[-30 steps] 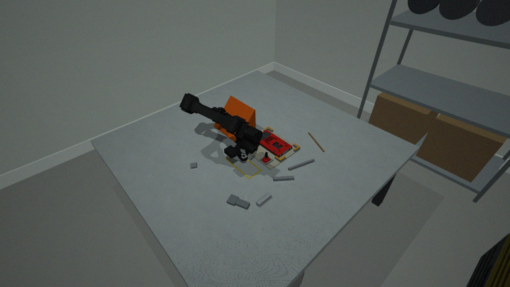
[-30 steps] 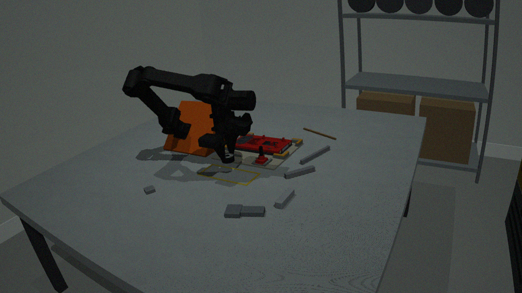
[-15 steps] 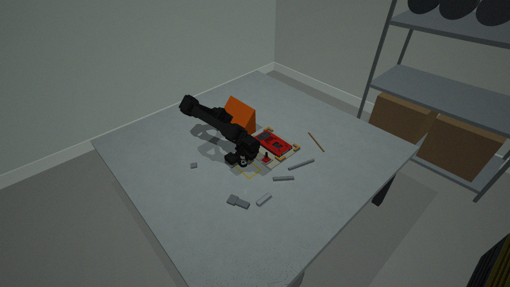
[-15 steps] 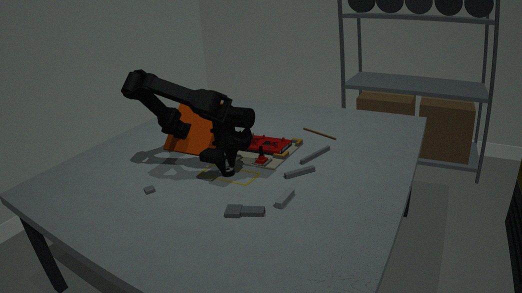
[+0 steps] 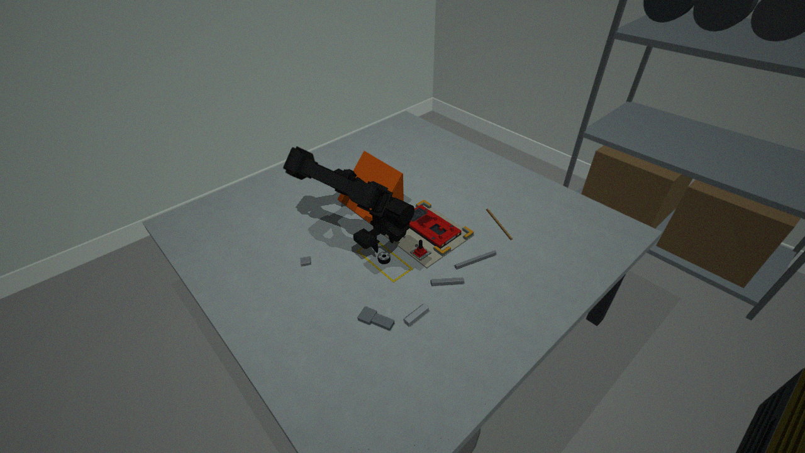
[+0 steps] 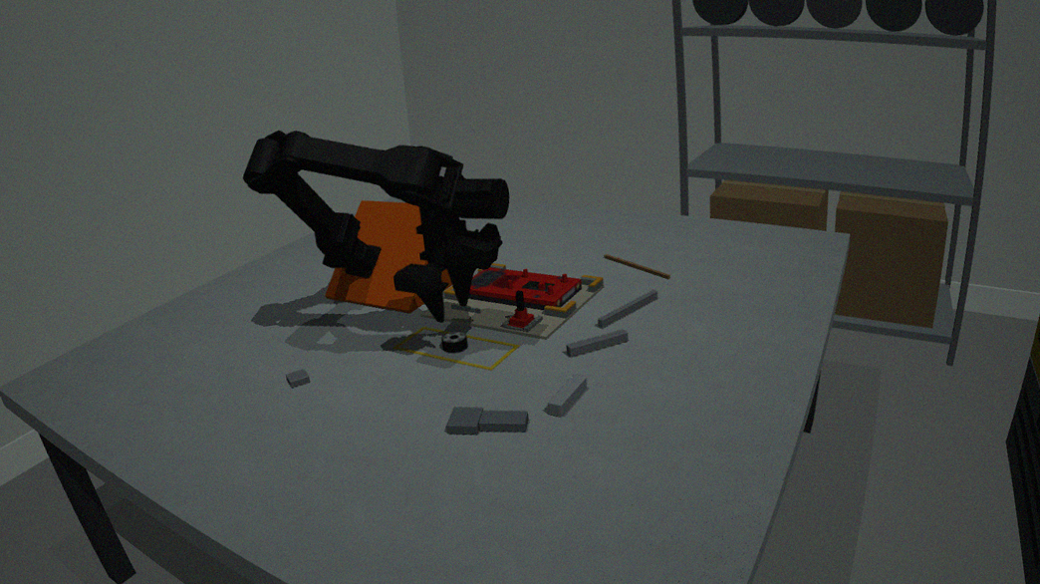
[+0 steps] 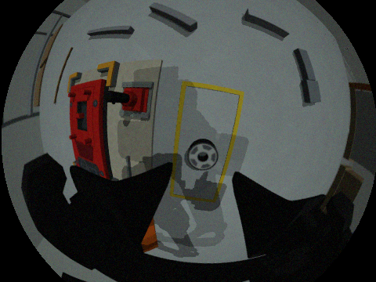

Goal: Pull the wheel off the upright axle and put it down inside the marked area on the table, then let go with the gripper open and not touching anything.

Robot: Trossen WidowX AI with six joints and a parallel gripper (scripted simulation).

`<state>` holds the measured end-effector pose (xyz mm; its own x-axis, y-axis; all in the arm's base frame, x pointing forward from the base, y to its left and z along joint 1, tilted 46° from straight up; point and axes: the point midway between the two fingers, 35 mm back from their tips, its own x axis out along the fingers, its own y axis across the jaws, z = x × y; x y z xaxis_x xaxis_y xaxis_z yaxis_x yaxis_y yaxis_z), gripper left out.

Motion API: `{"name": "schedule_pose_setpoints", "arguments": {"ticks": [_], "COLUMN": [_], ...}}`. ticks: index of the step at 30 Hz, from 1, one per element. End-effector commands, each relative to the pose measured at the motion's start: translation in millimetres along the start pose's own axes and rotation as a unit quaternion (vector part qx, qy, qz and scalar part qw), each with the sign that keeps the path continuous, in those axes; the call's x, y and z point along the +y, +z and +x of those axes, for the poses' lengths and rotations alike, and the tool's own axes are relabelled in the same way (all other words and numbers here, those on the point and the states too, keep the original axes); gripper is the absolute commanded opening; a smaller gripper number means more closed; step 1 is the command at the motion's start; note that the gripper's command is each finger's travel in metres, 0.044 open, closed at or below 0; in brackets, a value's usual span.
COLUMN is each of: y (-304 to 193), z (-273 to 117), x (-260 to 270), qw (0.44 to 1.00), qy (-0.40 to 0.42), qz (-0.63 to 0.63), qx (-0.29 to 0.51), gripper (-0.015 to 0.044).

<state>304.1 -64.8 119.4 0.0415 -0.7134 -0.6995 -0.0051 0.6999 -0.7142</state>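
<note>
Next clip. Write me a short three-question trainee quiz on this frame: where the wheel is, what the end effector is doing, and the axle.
1. True or false: the wheel lies inside the yellow marked area.
2. The end effector is: A) shut on the wheel, B) open, above the wheel and apart from it, C) resting on the red board.
3. Fill in: the upright axle now carries ____ wheel.

Key: 1 true; 2 B; 3 no.

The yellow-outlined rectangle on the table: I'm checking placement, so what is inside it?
The small black wheel lies flat inside the yellow outline. The open gripper hangs above without touching. Arm shadows darken part of the rest.
</note>
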Motion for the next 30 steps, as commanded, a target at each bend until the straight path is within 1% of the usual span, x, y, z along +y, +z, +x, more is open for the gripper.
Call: {"name": "schedule_pose_setpoints", "arguments": {"ticks": [1, 2, 3, 6, 7, 9, 11, 30], "y": [-1.3, -1.0, -6.1, -38.4, -50.6, -73.2, -81.3, -81.3], "z": [-11.8, -7.2, -11.7, -35.4, -42.6, -54.0, -57.5, -57.5], "x": [-1.4, 1.6, 5.6, 24.4, 29.4, 35.8, 37.4, 37.4], "qw": [1.0, 1.0, 1.0, 1.0, 1.0, 1.0, 1.0, 1.0], "qy": [0.0, 0.001, 0.002, 0.007, 0.007, 0.004, 0.002, 0.002], "qz": [0.003, 0.0, 0.0, -0.001, 0.0, 0.001, 0.001, 0.001], "qx": [0.002, -0.003, -0.003, 0.0, 0.001, 0.003, 0.004, 0.004], "gripper": [0.03, 0.0326, 0.0352, 0.0431, 0.044, 0.044, 0.044, 0.044]}}
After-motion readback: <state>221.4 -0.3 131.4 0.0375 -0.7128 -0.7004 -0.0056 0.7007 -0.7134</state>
